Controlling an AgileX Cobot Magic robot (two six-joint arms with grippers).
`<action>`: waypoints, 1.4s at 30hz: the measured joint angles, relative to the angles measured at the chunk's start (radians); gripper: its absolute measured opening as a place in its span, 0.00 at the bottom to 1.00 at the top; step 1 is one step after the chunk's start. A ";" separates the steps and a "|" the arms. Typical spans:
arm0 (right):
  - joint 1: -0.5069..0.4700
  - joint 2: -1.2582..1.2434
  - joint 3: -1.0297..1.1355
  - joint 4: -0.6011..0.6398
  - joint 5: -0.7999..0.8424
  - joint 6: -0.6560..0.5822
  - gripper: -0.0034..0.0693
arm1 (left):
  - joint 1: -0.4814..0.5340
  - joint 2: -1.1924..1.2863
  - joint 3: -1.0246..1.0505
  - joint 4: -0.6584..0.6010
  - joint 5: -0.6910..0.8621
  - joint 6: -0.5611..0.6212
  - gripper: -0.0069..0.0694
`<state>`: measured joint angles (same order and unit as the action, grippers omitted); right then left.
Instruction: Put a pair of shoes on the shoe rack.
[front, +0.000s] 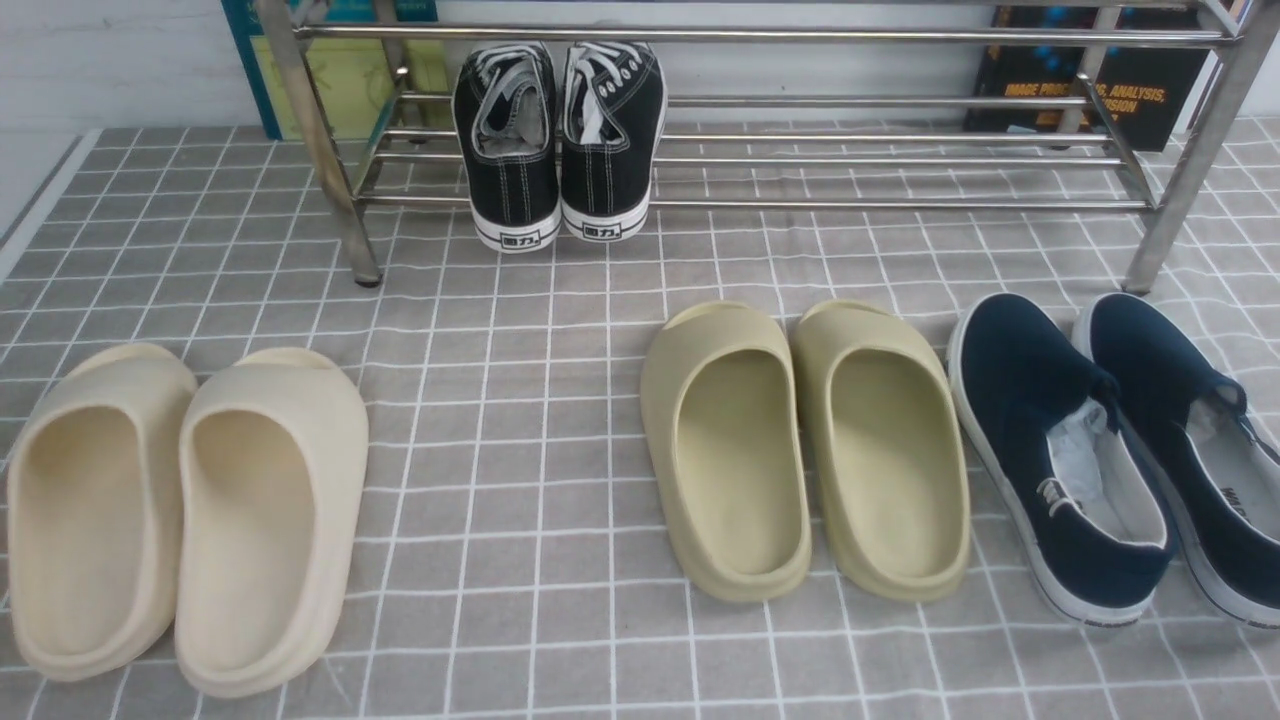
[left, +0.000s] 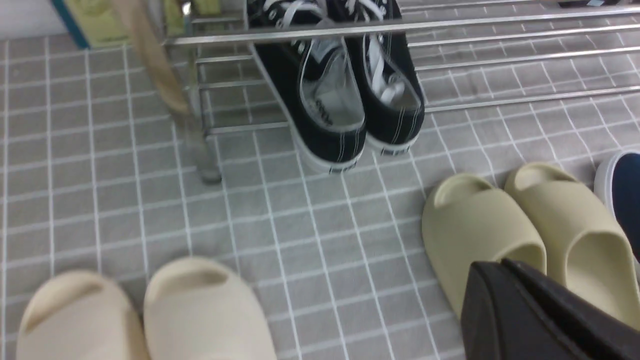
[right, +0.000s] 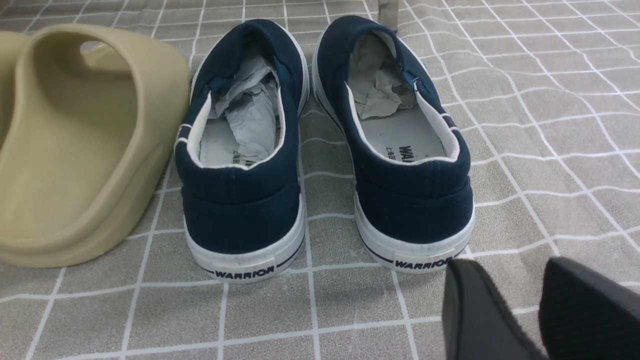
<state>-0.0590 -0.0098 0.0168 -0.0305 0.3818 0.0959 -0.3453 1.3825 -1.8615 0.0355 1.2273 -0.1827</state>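
**Inspection: black sneakers on rack, both claws empty**

The worktop (front: 520, 400) is covered with a grey cloth checked in white.

At the lower left of the front view stands a pair of cream foam slippers (front: 185, 510), side by side and touching, heels toward the camera.

Behind them, at the upper left, a teal and yellow box (front: 340, 70) leans behind the left leg of the shoe rack (front: 900, 205).

The rack spans the top of the frame, and its silver bars run left to right.

The pair of black sneakers (front: 560, 140) sits on the low shelf bars at the rack's left end. The two shoes are side by side and touching. Their heels face the camera and project past the front bar.

At lower centre, the olive slippers (front: 805, 450) stand close together on the cloth, clear of the rack.

At the right edge, the navy slip-on shoes (front: 1110, 450) lie just beside the olive pair. The right wrist view shows crumpled paper stuffed inside them and "WARRIOR" on the heel labels.

A dark book (front: 1090, 80) stands behind the rack at the upper right.

The left claw (left: 495, 270) shows at the lower right of its wrist view. It is clenched, with its fingers pressed together and nothing between them, above the olive slippers.

The right claw (right: 510, 280) shows at the lower right of its wrist view. It is released, with a gap between its fingers, and it grasps nothing behind the navy heels.
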 joint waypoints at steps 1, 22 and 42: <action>0.000 0.000 0.000 0.000 0.000 0.000 0.38 | 0.000 -0.037 0.044 0.000 -0.004 -0.007 0.07; 0.000 0.000 0.000 0.000 0.000 0.000 0.38 | 0.000 -0.950 0.872 0.093 -0.067 -0.234 0.07; 0.000 0.000 0.000 0.000 0.000 0.000 0.38 | 0.000 -1.026 0.993 0.105 -0.170 -0.200 0.07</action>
<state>-0.0590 -0.0098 0.0168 -0.0305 0.3818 0.0959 -0.3453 0.3561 -0.8689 0.1410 1.0569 -0.3823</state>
